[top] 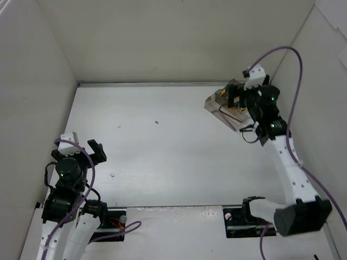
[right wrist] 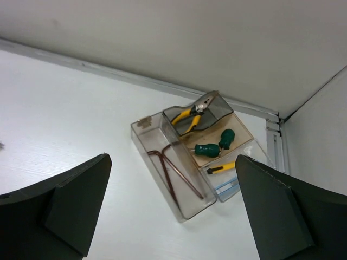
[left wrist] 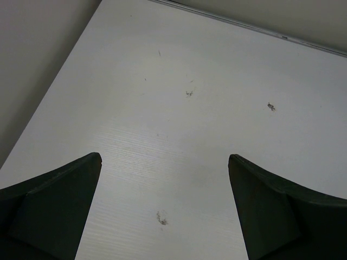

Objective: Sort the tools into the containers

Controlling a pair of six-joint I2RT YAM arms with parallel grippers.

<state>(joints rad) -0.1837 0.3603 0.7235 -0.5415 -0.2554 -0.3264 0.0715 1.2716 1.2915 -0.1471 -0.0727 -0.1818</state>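
Right hand (right wrist: 173, 157) spread, box (right wrist: 142, 132) with pliers (right wrist: 190, 115), screwdrivers (right wrist: 207, 149) (hex keys (right wrist: 172, 173))

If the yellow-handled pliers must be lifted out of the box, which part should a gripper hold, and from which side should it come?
Probably the two yellow handles, pinched together from straight above. The pliers lie in an end compartment of the clear box, so its walls block a sideways approach, and the handles give more to hold than the metal tip.
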